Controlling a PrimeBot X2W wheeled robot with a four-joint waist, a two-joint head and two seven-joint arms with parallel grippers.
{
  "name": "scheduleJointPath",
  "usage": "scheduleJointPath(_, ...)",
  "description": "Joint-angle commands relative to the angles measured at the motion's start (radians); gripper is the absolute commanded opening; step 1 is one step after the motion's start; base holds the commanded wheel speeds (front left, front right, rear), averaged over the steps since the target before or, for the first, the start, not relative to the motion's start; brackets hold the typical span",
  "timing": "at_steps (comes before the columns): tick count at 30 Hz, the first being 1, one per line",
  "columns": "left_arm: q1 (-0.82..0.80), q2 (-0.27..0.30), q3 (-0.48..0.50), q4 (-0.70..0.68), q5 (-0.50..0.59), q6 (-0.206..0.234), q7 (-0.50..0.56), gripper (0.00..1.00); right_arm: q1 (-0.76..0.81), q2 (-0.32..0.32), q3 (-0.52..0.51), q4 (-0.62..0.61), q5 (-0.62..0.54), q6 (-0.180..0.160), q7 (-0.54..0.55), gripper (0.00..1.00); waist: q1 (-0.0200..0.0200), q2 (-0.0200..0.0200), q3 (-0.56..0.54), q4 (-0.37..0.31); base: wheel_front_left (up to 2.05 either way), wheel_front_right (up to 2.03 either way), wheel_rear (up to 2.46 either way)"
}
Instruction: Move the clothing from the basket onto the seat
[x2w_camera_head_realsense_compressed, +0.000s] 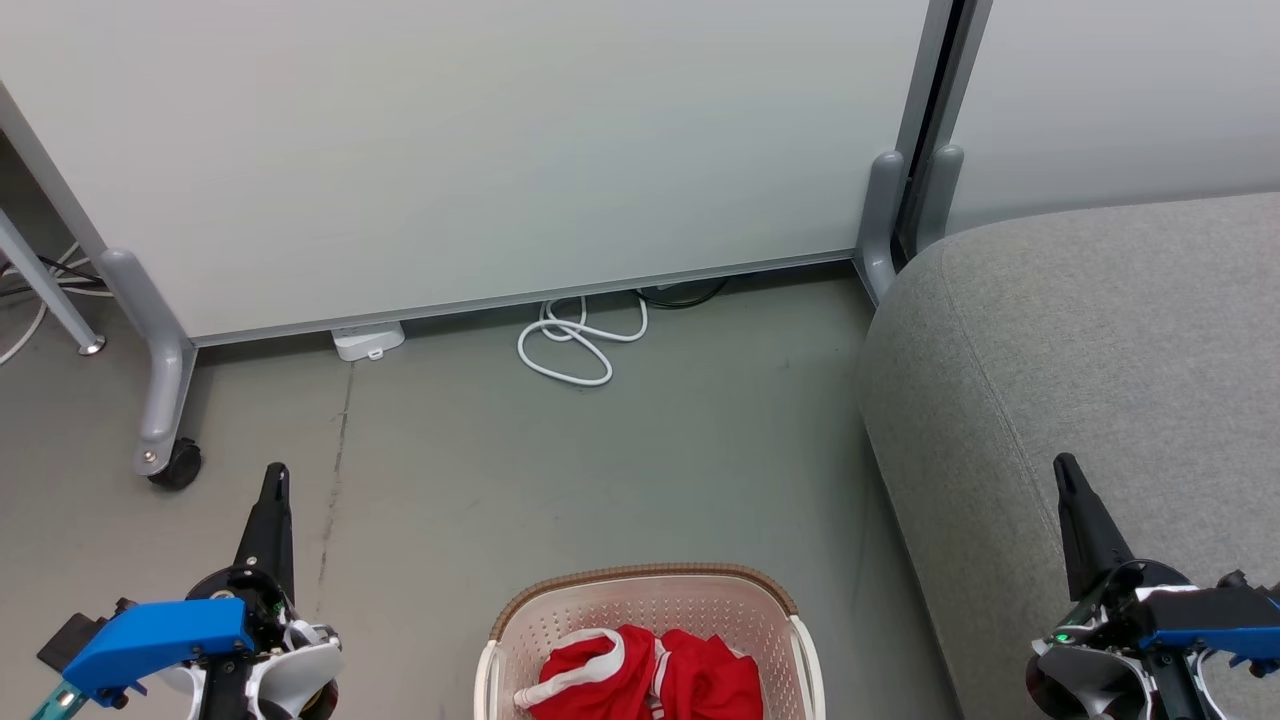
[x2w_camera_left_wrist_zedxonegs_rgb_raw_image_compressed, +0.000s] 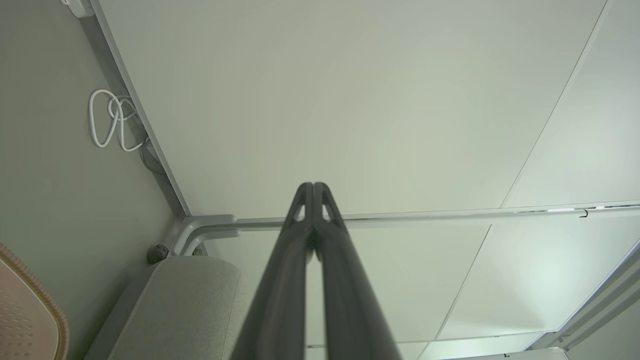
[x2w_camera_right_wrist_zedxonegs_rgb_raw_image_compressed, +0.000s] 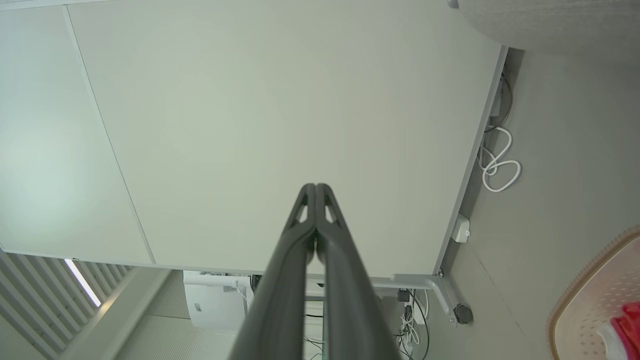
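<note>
Clothing (x2w_camera_head_realsense_compressed: 650, 680), red with white trim, crumpled in basket (x2w_camera_head_realsense_compressed: 640, 598)

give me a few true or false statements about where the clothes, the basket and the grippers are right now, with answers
The clothing lies inside the basket. True.
The basket stands on the seat. False: it stands on the floor beside the seat.
The left gripper is open. False: it is shut and holds nothing.
A white cable lies looped on the floor near the partition. True.
The right gripper holds a garment. False: it is shut on nothing.
</note>
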Motion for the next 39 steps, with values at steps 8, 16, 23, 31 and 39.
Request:
scheduleJointPath(8,-0.012,0.003,0.001,-0.004,-0.002,-0.005,0.003,0.00,-0.012,-0.005,-0.001,0.001,0.003,0.000,0.002,0.00,0.0000,-0.0001,0.000,0.000,0.00,0.00,0.00)
scheduleJointPath(16,0.036,-0.010,-0.001,0.036,0.000,0.000,-0.003,1.00,0.032,0.006,0.006,0.033,0.000,-0.002,-0.002,1.00,0.0000,-0.0001,0.000,0.000,0.00,0.00,0.00)
scheduleJointPath(23,0.048,-0.013,-0.020,0.033,0.006,0.000,-0.034,1.00,0.037,0.006,0.039,0.032,-0.011,-0.002,-0.033,1.00,0.0000,-0.0001,0.000,0.000,0.00,0.00,0.00)
scheduleJointPath(31,0.048,-0.011,-0.031,0.027,0.070,0.001,-0.072,1.00,0.032,0.005,0.061,0.023,-0.099,-0.001,-0.071,1.00,0.0000,-0.0001,0.001,0.000,0.00,0.00,0.00)
scheduleJointPath(39,0.050,-0.009,-0.051,0.012,0.243,0.015,-0.107,1.00,0.029,0.004,0.073,0.029,-0.285,-0.001,-0.106,1.00,0.0000,-0.0001,0.002,0.001,0.00,0.00,0.00)
